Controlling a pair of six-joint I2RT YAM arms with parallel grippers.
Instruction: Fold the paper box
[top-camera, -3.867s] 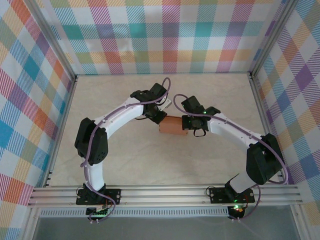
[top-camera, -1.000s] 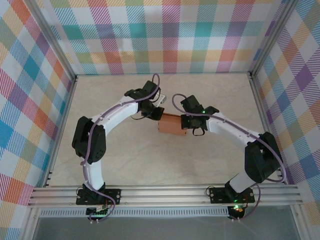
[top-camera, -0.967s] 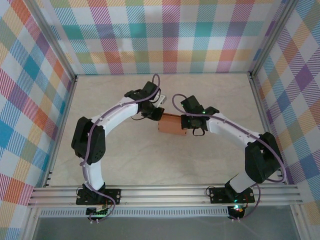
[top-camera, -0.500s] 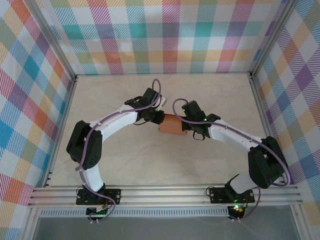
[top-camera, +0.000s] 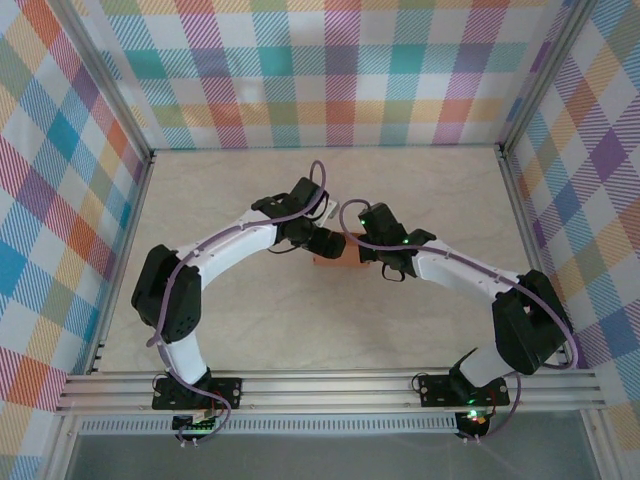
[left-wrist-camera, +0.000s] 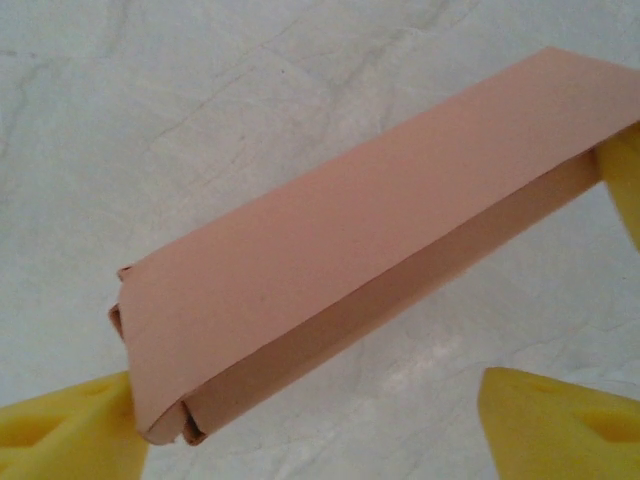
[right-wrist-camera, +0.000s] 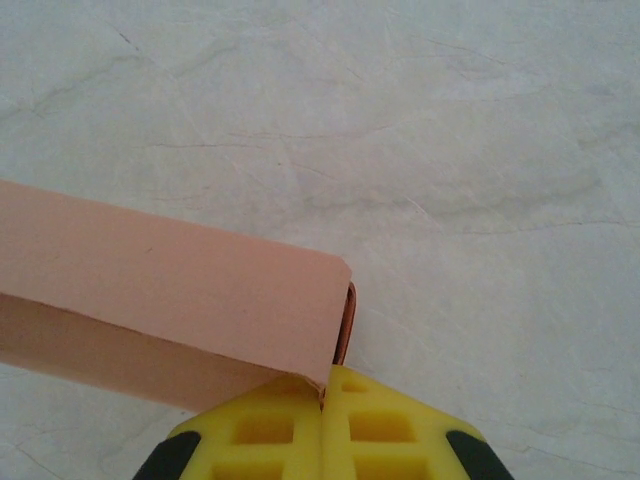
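Near the middle of the pale marbled table (top-camera: 250, 330), between the two arms, lies the salmon-orange paper box (top-camera: 335, 260) of thin card. It is already partly folded into a long shape with its walls standing apart. In the left wrist view the paper box (left-wrist-camera: 340, 270) runs diagonally from lower left to upper right. Its near end shows tucked layers of card that have not closed flush.

The right end effector (right-wrist-camera: 322, 395) has its yellow fingers pressed together on the thin corner edge of the paper box (right-wrist-camera: 170, 290), pinching the card between them. This grip appears meant to anchor one end so that the box cannot slide or spring apart while the other arm works.

The left end effector (left-wrist-camera: 310, 400) has its yellow fingers (left-wrist-camera: 60, 435) spread wide. One finger is right beside the near end of the box and the other is well clear of it, so it is gripping nothing. From above, the left end effector (top-camera: 325, 243) hangs over the box's left end, opposite the right end effector (top-camera: 364, 250). The wide spread suggests it is ready to take a new hold or to push on the loose end layers.

The pictures do not settle whether the box rests on the table or is lifted slightly. The thin card would crease easily under an off-centre squeeze.
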